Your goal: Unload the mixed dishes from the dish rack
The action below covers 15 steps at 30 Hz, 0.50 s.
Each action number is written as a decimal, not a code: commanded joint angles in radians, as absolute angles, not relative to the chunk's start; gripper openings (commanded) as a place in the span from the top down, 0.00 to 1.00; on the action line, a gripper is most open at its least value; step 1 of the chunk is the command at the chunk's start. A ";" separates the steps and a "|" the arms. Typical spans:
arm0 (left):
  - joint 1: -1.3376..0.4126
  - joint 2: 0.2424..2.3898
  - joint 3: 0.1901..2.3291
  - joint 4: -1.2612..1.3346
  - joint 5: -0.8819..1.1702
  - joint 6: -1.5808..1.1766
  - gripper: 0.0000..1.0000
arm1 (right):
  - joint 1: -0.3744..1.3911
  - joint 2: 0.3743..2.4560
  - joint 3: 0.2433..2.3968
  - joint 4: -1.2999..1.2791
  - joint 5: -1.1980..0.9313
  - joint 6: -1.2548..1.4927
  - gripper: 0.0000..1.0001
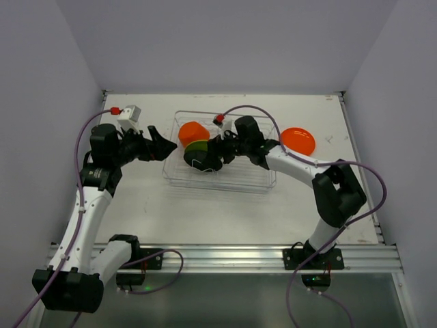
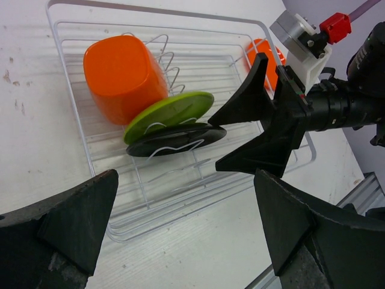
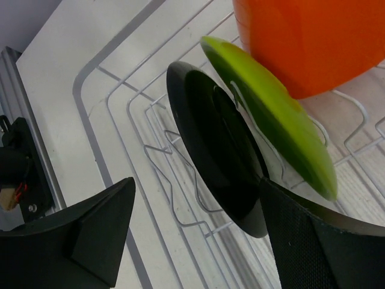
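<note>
The right gripper (image 3: 195,198) stood spread, its fingers straddling the rim of the black plate (image 3: 210,138). The plate stood on edge in the dish rack (image 1: 225,186), beside the lime-green plate (image 3: 274,120) and the orange cup (image 3: 301,42). The right arm reached leftward with its elbow bent. The left gripper (image 1: 161,145), jaws wide, hovered at the rack's left edge.

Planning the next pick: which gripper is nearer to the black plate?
Right. The right gripper is over the dish rack, its open jaws either side of the black plate's edge. The left gripper hovers open at the rack's left end, apart from the plate.
</note>
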<state>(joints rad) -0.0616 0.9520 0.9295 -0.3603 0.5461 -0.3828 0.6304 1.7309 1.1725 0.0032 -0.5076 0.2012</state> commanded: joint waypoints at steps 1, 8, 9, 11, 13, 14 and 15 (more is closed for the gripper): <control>-0.069 0.956 0.943 -0.334 0.552 -0.376 0.00 | 0.650 1.738 1.238 0.009 -0.466 0.158 0.16; -0.069 0.959 0.948 -0.334 0.552 -0.376 0.00 | 0.683 1.758 1.301 -0.080 -0.344 0.089 0.21; -0.069 0.959 0.948 -0.334 0.551 -0.376 0.00 | 0.686 1.761 1.314 -0.089 -0.330 0.077 0.21; -0.069 0.960 0.948 -0.333 0.552 -0.376 0.00 | 0.696 1.773 1.328 -0.117 -0.308 0.064 0.22; -0.069 0.962 0.948 -0.331 0.554 -0.376 0.00 | 0.706 1.775 1.331 -0.124 -0.273 0.051 0.22; -0.069 0.963 0.946 -0.333 0.552 -0.376 0.00 | 0.709 1.776 1.330 -0.124 -0.261 0.045 0.23; -0.069 0.963 0.946 -0.333 0.552 -0.376 0.00 | 0.713 1.778 1.330 -0.126 -0.241 0.041 0.23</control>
